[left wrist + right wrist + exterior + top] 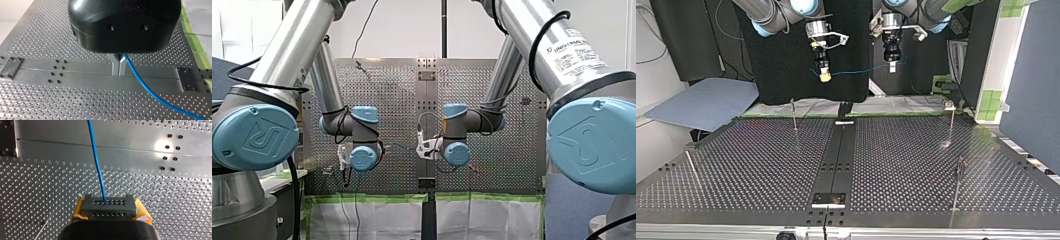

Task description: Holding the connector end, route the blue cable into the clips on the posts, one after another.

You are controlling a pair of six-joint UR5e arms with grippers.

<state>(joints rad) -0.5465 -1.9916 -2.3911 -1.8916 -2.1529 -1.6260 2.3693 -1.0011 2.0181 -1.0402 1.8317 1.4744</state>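
My right hand (109, 213) is clamped on the grey connector (109, 207). My left hand (118, 67) pinches the blue cable (140, 80), both above the desk (75, 105).

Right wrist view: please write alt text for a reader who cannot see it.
My right gripper holds a dark grey connector, pierced with rows of small holes, between its yellow pads. The blue cable leaves the connector's face and runs straight ahead, above the perforated table and its smooth central strip.
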